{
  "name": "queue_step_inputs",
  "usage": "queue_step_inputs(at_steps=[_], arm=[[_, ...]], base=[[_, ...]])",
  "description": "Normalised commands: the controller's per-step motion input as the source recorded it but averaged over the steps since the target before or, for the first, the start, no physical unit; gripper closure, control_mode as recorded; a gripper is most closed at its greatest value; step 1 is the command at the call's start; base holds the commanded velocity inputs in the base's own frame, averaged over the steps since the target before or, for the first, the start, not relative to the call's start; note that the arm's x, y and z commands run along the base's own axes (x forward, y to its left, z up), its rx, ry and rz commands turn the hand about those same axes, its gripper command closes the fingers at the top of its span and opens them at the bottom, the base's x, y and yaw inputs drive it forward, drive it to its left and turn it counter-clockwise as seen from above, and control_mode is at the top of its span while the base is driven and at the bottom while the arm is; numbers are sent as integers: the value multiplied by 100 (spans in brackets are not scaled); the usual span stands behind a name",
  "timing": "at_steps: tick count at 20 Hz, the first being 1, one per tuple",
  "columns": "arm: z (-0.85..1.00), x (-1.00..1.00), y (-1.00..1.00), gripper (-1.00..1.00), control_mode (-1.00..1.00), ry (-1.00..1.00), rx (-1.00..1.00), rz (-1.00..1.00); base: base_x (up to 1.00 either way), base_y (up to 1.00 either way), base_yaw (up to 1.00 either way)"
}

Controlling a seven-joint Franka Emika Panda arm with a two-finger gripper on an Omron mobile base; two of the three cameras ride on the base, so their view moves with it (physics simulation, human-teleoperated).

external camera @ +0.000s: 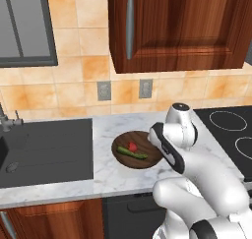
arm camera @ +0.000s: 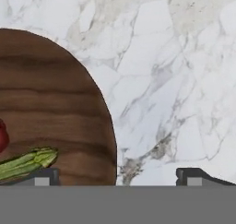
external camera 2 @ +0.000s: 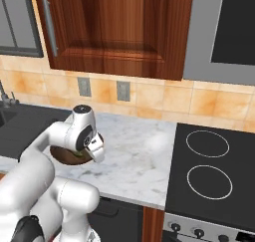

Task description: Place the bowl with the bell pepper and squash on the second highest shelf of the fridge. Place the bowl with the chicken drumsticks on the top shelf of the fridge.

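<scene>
A dark wooden bowl (external camera: 121, 146) sits on the marble counter (external camera: 108, 176) and holds a small red bell pepper (external camera: 132, 146) and a slim green squash (external camera: 133, 155). My arm bends over the bowl's right side. In the hand view my gripper (arm camera: 119, 177) is open just above the counter, and its fingertips straddle the bowl's rim (arm camera: 108, 126). One fingertip (arm camera: 44, 176) is over the bowl (arm camera: 55, 103) beside the squash (arm camera: 27, 162). The other is over bare marble. The pepper (arm camera: 2, 138) peeks in at the left edge. The fridge, its shelves and the bowl with the chicken drumsticks are out of view.
A dark sink (external camera: 44, 149) with a faucet (external camera: 7, 119) lies left of the bowl. A black cooktop (external camera 2: 209, 171) lies to the right. A wooden wall cabinet (external camera: 182, 26) hangs above the counter, over two wall outlets (external camera: 145, 88).
</scene>
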Motion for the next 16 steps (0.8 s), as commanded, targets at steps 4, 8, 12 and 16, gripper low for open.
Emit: queue_step_inputs(at_steps=[4,8,12,16], arm=[[-48,43,12,-100,-100,0,0,0],[-28,42,3,-100,-100,0,0,0],[-16,10,0,-100,-100,0,0,1],[-18,3,4,100,-100,0,0,2]], base=[[0,0,0],[0,0,0],[0,0,0],[0,0,0]])
